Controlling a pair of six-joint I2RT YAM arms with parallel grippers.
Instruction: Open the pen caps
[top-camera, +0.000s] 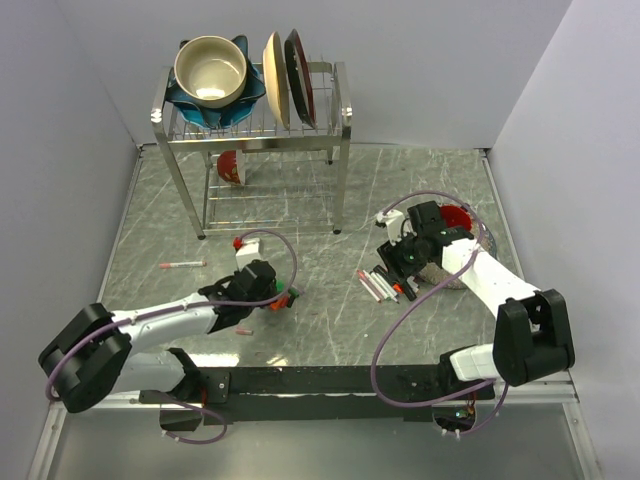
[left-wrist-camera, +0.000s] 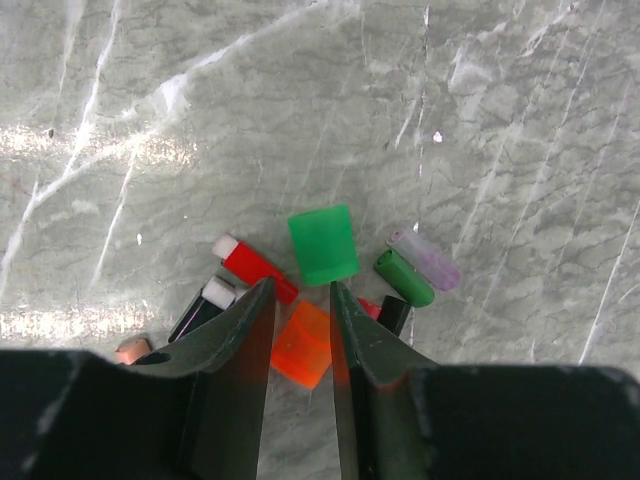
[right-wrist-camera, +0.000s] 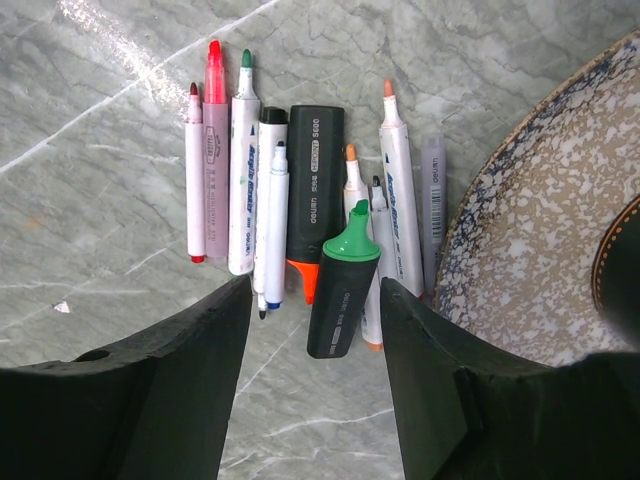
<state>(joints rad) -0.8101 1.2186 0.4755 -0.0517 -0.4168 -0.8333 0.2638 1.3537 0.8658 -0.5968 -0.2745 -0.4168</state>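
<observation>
Several loose pen caps lie under my left gripper (left-wrist-camera: 302, 288): a big green cap (left-wrist-camera: 323, 245), an orange cap (left-wrist-camera: 303, 343), a red cap (left-wrist-camera: 255, 268), a small green cap (left-wrist-camera: 404, 278), a pale purple cap (left-wrist-camera: 425, 259) and a black cap (left-wrist-camera: 393, 313). The left jaws stand a little apart with nothing between them; the orange cap lies on the table below the gap. My right gripper (right-wrist-camera: 315, 283) is open above a row of uncapped pens (right-wrist-camera: 243, 160). A black highlighter with a green tip (right-wrist-camera: 343, 290) rests slanted across them, between the jaws but untouched.
A speckled plate (right-wrist-camera: 530, 230) lies just right of the pen row. One thin pen (top-camera: 182, 264) lies alone at the left, a pink one (top-camera: 243, 328) by the left arm. A metal dish rack (top-camera: 345, 120) with a bowl and plates stands at the back.
</observation>
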